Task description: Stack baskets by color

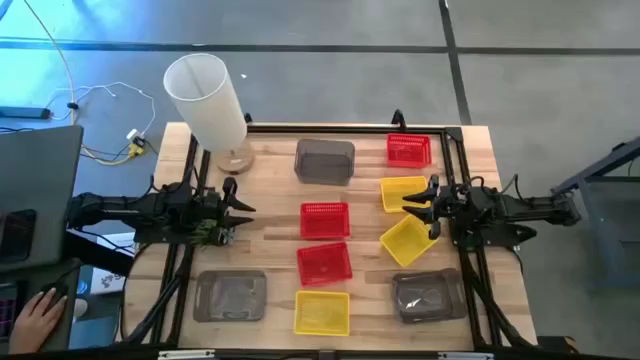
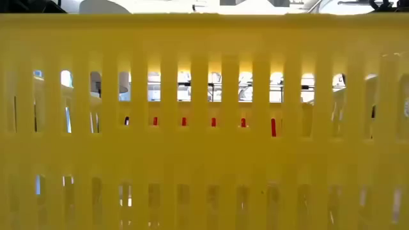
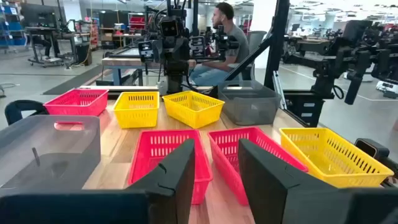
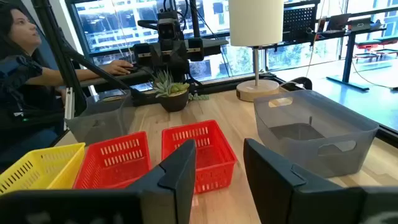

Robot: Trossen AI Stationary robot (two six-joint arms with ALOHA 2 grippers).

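Observation:
Nine baskets lie apart on the wooden table (image 1: 270, 190). Two red baskets (image 1: 325, 220) (image 1: 324, 263) are in the middle and one red basket (image 1: 408, 149) is far right. Yellow baskets sit at the right (image 1: 403, 192), skewed below it (image 1: 406, 240), and at the near edge (image 1: 322, 312). Grey baskets stand at the far middle (image 1: 324, 160), near left (image 1: 230, 296) and near right (image 1: 428, 295). My left gripper (image 1: 240, 210) (image 3: 216, 149) is open, left of the middle red baskets. My right gripper (image 1: 424, 210) (image 4: 219, 149) is open, above the two right yellow baskets.
A tall white cylinder (image 1: 205, 95) on a wooden base (image 1: 235, 158) stands at the far left corner. A yellow basket wall (image 2: 204, 128) fills the low view. A person's hand (image 1: 40, 315) rests left of the table. People sit beyond the table's ends.

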